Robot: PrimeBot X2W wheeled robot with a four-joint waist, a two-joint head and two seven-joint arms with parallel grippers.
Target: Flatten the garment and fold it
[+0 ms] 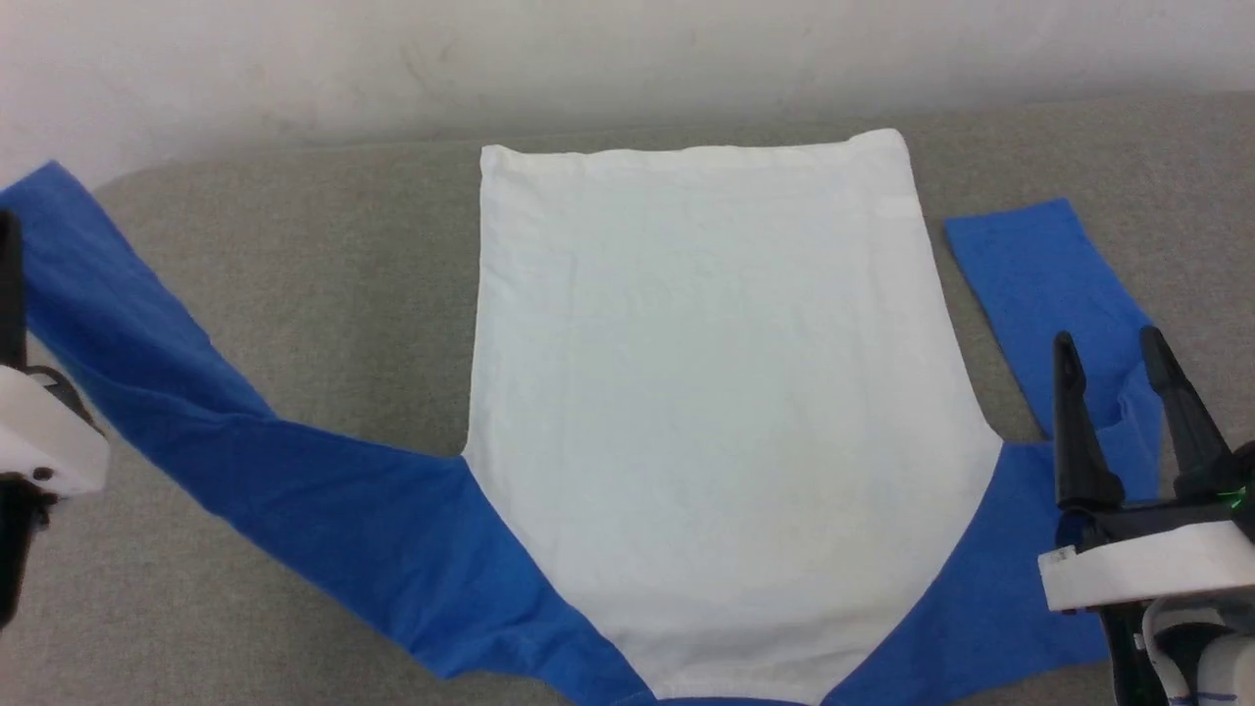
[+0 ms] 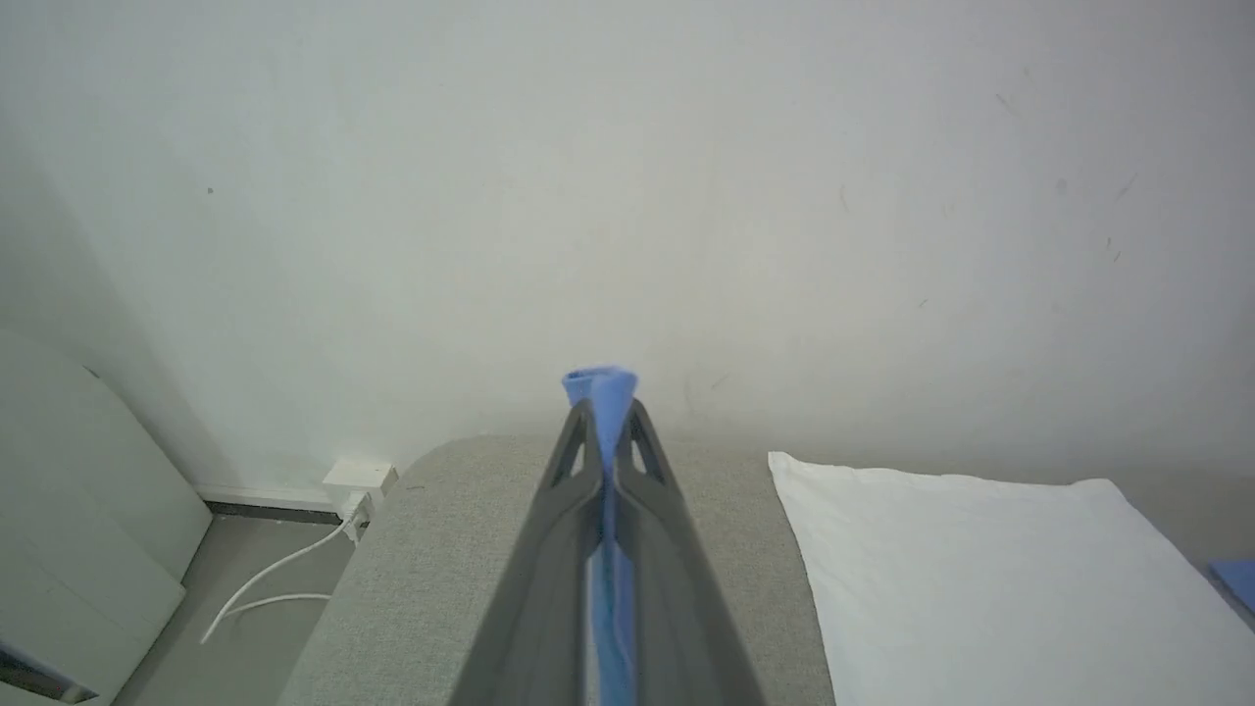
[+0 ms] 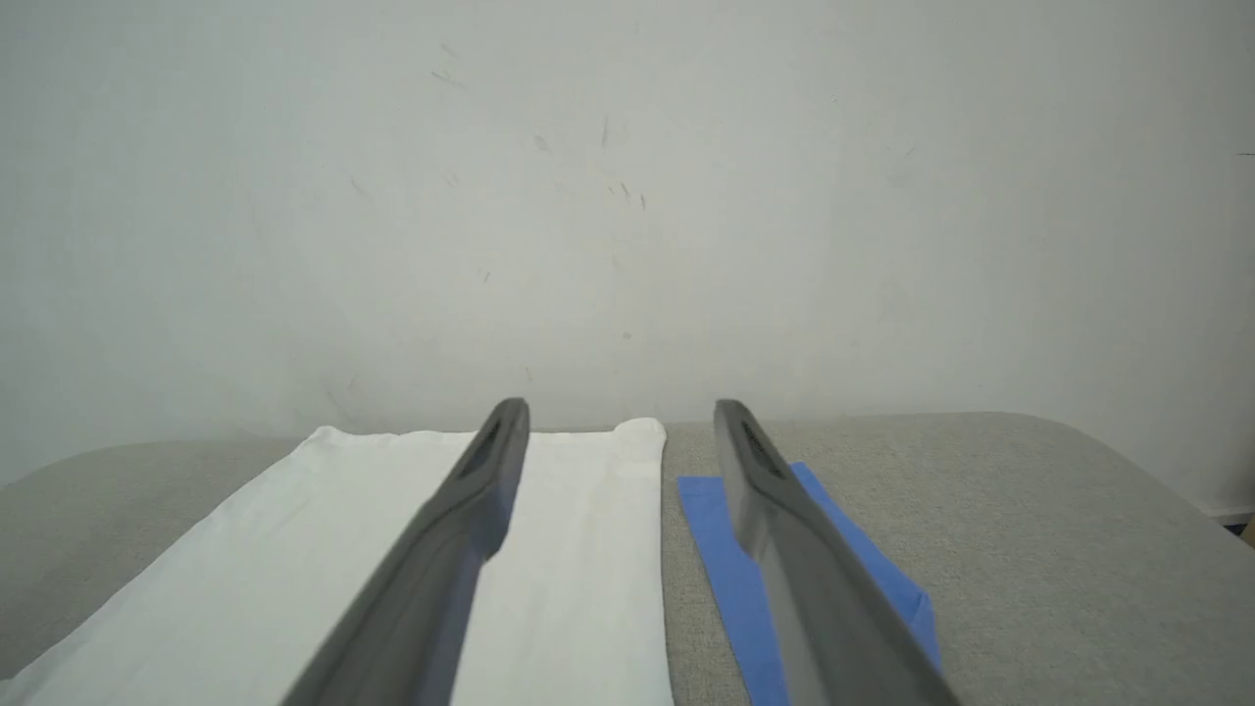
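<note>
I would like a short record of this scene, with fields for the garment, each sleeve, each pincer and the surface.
garment: T-shirt, white body spread flat, hem at the far side
left sleeve: blue, stretched out to the robot's left, end pinched
left pincer: shut on the left sleeve
right sleeve: blue, lying on the surface beside the body
right pincer: open, holding nothing, over the right sleeve
surface: grey fabric pad
</note>
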